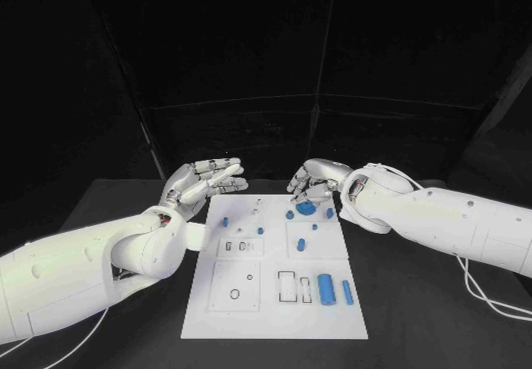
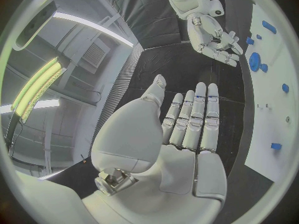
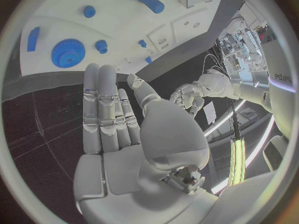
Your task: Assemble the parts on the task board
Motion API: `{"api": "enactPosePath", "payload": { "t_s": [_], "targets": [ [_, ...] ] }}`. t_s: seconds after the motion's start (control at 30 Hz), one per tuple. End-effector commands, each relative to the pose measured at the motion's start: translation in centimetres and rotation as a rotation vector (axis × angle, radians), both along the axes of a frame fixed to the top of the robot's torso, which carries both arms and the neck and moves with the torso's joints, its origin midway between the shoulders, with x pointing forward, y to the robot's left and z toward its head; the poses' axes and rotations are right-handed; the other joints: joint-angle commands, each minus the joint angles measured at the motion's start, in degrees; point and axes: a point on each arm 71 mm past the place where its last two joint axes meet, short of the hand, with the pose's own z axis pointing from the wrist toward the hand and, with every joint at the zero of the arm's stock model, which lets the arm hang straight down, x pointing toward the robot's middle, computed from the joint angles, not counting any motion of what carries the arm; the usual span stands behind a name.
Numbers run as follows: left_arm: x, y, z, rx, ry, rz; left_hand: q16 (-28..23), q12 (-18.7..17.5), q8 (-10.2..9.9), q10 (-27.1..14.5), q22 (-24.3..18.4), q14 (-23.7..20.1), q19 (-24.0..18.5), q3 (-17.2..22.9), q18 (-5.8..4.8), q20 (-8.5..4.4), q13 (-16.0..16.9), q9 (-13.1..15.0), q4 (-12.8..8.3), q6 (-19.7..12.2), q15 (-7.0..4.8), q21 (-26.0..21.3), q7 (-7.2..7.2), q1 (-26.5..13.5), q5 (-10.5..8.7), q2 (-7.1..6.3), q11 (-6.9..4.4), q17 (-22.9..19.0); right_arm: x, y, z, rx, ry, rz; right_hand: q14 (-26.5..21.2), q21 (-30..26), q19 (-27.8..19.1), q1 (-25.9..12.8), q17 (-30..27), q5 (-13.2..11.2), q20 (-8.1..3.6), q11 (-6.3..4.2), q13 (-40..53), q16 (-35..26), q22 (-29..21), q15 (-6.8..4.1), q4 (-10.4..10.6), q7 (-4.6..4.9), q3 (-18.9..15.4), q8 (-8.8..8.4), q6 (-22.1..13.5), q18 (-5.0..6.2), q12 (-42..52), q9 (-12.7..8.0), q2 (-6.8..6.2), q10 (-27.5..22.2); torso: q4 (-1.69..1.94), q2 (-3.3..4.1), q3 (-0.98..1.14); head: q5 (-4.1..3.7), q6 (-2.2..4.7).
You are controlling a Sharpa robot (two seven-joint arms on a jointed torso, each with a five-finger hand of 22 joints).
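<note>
We see the white board [image 1: 277, 307] lying flat in the middle of the black table [image 1: 410, 330], its long side running away from the robot. Its surface carries shallow square panels, outlined slots and small round holes. Blue parts are scattered on it: a gear [image 1: 305, 207] at the far end, a thick cylinder [image 1: 326, 289] lying near the board's right edge towards the robot, and a thinner pin [image 1: 347, 292] just beside it on the edge side. Smaller blue pegs [image 1: 299, 245] sit around the board's middle and far half, some upright, some lying; we cannot tell which of them are seated in holes.

The left hand [image 1: 208, 179] hangs above the board's far left corner, holding nothing; in its own wrist view the fingers [image 2: 198, 115] lie straight and close side by side, thumb out to one side, palm bare. The right hand [image 1: 314, 183] hangs over the board's far end, right above the gear; its fingers are loosely bent in the head view. The right wrist view shows that hand's fingers [image 3: 106, 109] extended with nothing in the palm, and the gear [image 3: 67, 53] lying on the board beyond the fingertips, apart from them. Both white arms reach in from the board's two sides.
</note>
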Motion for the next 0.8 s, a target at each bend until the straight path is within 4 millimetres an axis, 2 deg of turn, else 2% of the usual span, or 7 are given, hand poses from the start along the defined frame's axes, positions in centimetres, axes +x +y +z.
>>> {"api": "enactPosePath", "payload": {
  "t_s": [0.03,0.07,0.17,0.33,0.57,0.67,0.8],
  "targets": [
    [-0.2,-0.3,0.2,-0.029,0.001,-0.021,-0.4,-0.4,-0.2,0.3,-0.1,0.0,0.5,0.1,0.71,0.08,-0.1,-0.1,-0.3,0.3,0.16,-0.3,1.72,0.2,0.13,0.59,0.1,0.1,0.2,0.1,-0.3,-0.159,-0.026,-0.002,2.4,2.1,0.2,-0.5,5.9,-0.3,0.02,0.06,0.2,6.1,1.3,0.17,0.1,0.06,0.5,-0.26,-0.7,0.93,0.3,0.0,0.02,-0.6,0.47,0.93,-0.06,-0.08,0.15],
    [-0.2,-0.4,0.2,-0.031,0.002,-0.023,-0.4,-0.4,-0.2,0.3,-0.1,0.0,0.5,0.1,0.71,0.08,-0.1,-0.1,-0.3,0.3,0.16,-0.3,1.73,0.2,0.13,0.62,0.1,0.1,0.2,0.1,-0.3,-0.169,-0.03,-0.003,2.4,3.5,0.1,-0.6,9.5,-0.3,0.14,0.07,0.3,9.8,2.3,0.16,0.2,0.11,0.7,-0.24,-0.9,0.91,0.5,0.0,-0.05,-0.9,0.5,0.99,-0.04,-0.18,0.12],
    [-0.4,-0.5,0.2,-0.034,0.005,-0.03,-0.4,-0.4,-0.2,0.3,-0.1,0.0,0.5,0.1,0.71,0.08,-0.1,-0.1,-0.3,0.3,0.16,-0.3,1.73,0.2,0.13,0.62,0.1,0.1,0.3,0.4,-0.4,-0.189,-0.034,-0.002,2.2,5.6,-0.4,-0.6,14.2,-0.4,0.31,0.16,0.3,14.3,3.8,0.36,0.4,0.02,1.0,-0.28,-1.3,0.95,0.5,0.0,-0.2,-1.8,0.46,1.25,-0.01,-0.26,0.15],
    [-0.4,-0.6,0.1,-0.037,0.01,-0.038,-0.4,-0.5,-0.4,0.2,-0.2,0.1,0.6,0.1,0.71,0.09,-0.1,-0.1,-0.3,0.2,0.18,-0.4,1.86,0.1,0.12,0.82,0.19,0.1,0.5,0.9,-0.6,-0.212,-0.022,0.007,1.3,7.4,-1.3,-0.4,15.6,-0.6,0.74,0.43,0.2,16.1,5.3,0.42,0.6,0.08,1.3,-0.35,-1.9,0.86,0.4,0.0,-0.27,-3.3,0.29,1.51,0.01,-0.09,0.02],
    [-0.5,-0.5,0.1,-0.038,0.01,-0.038,-0.4,-0.5,-0.4,0.2,-0.2,0.2,0.7,0.2,0.71,0.08,-0.1,-0.1,-0.4,0.2,0.18,-0.5,1.84,0.1,0.13,1.0,0.19,0.1,0.7,1.2,-0.8,-0.237,-0.006,0.004,1.7,12.6,-0.3,0.0,21.8,-0.7,1.02,0.47,0.3,22.0,11.2,0.43,0.8,0.11,2.0,-0.29,-2.5,0.26,0.9,0.0,-0.2,-3.9,0.51,1.78,-0.01,-0.34,-0.22],
    [-0.6,-0.5,0.2,-0.038,0.009,-0.038,-0.4,-0.5,-0.4,0.3,-0.3,0.2,0.8,0.2,0.72,0.08,-0.1,0.0,-0.5,0.3,0.16,-0.6,1.8,0.2,0.13,1.09,0.16,0.1,0.8,1.3,-0.9,-0.246,0.0,0.004,1.7,14.9,0.0,0.1,24.1,-0.7,1.14,0.49,0.3,24.3,13.7,0.45,1.0,0.12,2.3,-0.25,-2.7,0.0,1.2,0.0,-0.25,-4.1,0.5,1.87,-0.06,-0.33,-0.3],
    [-0.7,-0.6,0.2,-0.039,0.008,-0.039,-0.4,-0.5,-0.4,0.3,-0.3,0.3,0.8,0.2,0.73,0.07,-0.1,0.0,-0.5,0.3,0.14,-0.6,1.78,0.2,0.13,1.14,0.14,0.1,0.9,1.5,-1.0,-0.25,0.005,0.004,1.7,16.2,0.2,0.3,25.5,-0.8,1.21,0.49,0.3,25.7,15.2,0.46,1.1,0.1,2.6,-0.23,-2.7,-0.18,1.3,0.0,-0.18,-4.2,0.47,2.03,0.0,-0.24,-0.27]
  ]
}}
